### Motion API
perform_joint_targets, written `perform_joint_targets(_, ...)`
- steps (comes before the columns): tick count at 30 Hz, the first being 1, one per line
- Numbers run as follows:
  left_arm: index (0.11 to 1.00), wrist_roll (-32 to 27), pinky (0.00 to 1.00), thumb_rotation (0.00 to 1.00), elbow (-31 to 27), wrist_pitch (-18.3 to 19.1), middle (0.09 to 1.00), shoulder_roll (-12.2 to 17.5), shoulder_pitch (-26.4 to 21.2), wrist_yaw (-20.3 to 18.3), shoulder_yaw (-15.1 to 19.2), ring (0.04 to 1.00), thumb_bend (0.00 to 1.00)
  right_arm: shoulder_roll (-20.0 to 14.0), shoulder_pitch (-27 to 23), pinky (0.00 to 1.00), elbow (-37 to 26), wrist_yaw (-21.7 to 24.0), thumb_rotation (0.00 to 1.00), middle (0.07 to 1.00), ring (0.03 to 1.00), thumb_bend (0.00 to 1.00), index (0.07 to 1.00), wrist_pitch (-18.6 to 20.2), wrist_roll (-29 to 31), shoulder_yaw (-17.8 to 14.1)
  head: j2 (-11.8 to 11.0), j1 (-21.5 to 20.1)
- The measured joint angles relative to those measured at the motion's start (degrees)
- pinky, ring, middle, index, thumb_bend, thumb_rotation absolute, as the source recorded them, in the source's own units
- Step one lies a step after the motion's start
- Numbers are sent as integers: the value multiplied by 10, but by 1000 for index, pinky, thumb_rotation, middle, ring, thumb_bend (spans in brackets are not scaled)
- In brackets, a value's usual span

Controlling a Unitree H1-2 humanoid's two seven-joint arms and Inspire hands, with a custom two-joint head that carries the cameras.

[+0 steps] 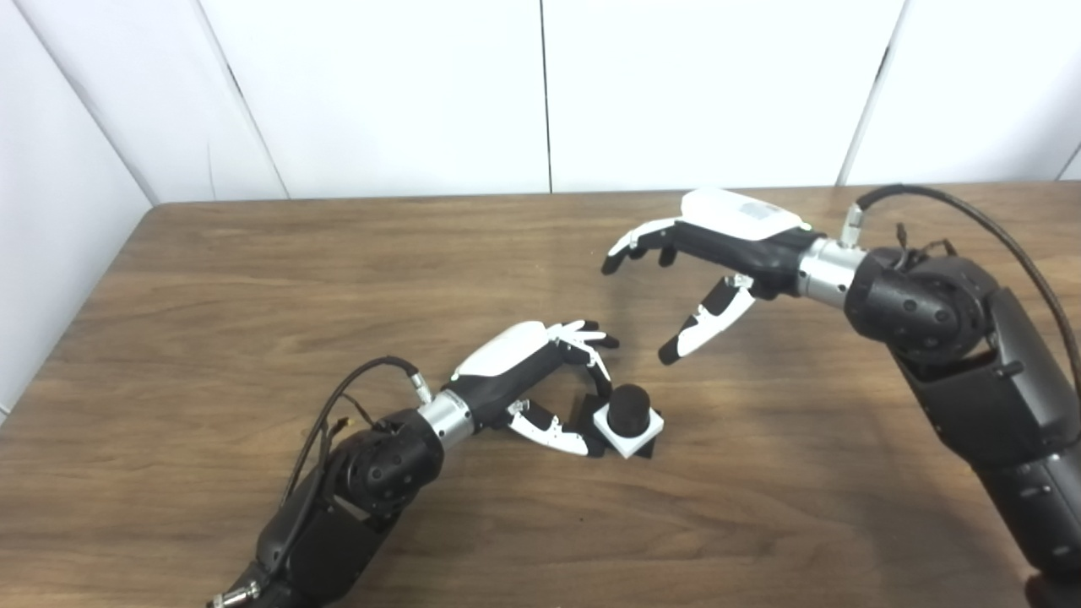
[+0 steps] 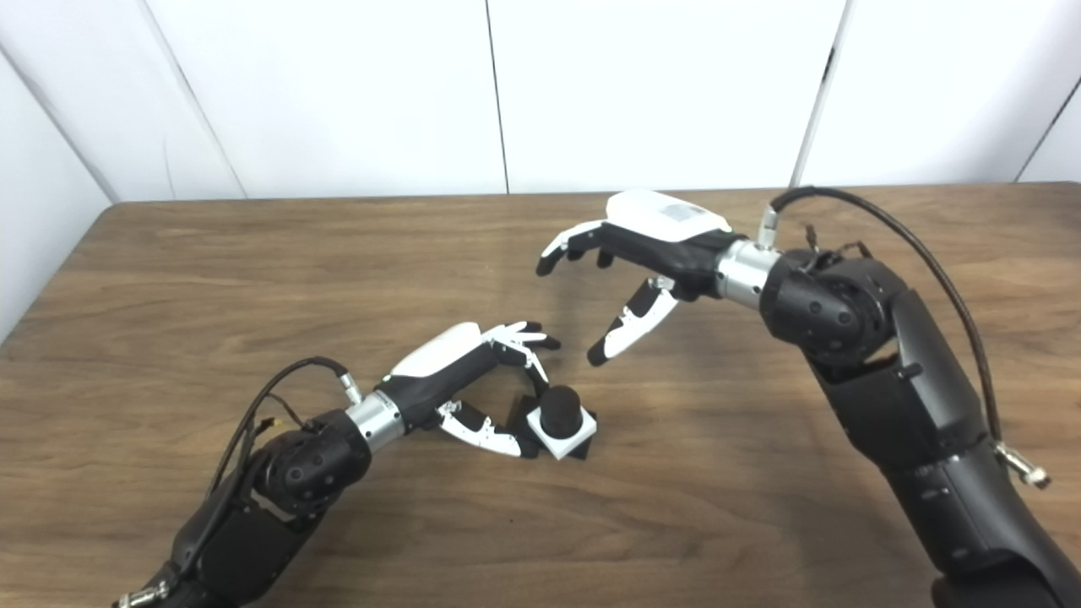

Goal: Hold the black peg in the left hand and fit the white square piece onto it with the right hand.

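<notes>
Peg [image 1: 627, 408] stood on the worktop [image 1: 253, 279], white square [image 1: 629, 432] already seated round it on a black base. Left hand [image 1: 540, 380] sat low beside it, fingers [image 1: 591, 338] and thumb bracketing the base; contact hard to judge. Right hand [image 1: 705, 253] hovered well apart, fingers spread, empty. Fit looked done; next, likely release. Base's far side hidden.

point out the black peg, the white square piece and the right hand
black peg [image 1: 627, 406], left eye view, on its rounded top
white square piece [image 1: 643, 436], left eye view, on its near right edge
right hand [image 2: 654, 232], right eye view, on the back of the hand
</notes>
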Motion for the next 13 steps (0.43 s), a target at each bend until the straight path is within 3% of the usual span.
perform_joint_targets(9, 497, -4, 977, 86, 0, -6, 900, 5, 0, 0, 1, 975, 515, 30, 69, 655, 15, -89, 206, 787, 769, 676, 727, 8, 12, -41, -4, -15)
perform_joint_targets(10, 587, -5, 975, 181, 0, -7, 899, 5, 1, 0, 1, 972, 640, 35, 76, 661, 14, -100, 198, 783, 766, 670, 722, 13, 11, -45, -6, -17)
perform_joint_targets(11, 649, -6, 972, 235, 0, -8, 898, 5, 1, 0, 2, 969, 703, 40, 84, 667, 14, -114, 194, 780, 766, 662, 721, 20, 10, -49, -6, -18)
perform_joint_targets(12, 781, -6, 918, 256, 0, -11, 888, 6, 3, 0, 4, 939, 770, 47, 94, 678, 13, -127, 187, 776, 767, 639, 720, 27, 6, -54, -8, -22)
perform_joint_targets(13, 838, -6, 883, 264, 1, -18, 887, 6, 6, 2, 7, 924, 785, 54, 104, 681, 12, -142, 182, 773, 767, 631, 719, 30, 5, -59, -8, -24)
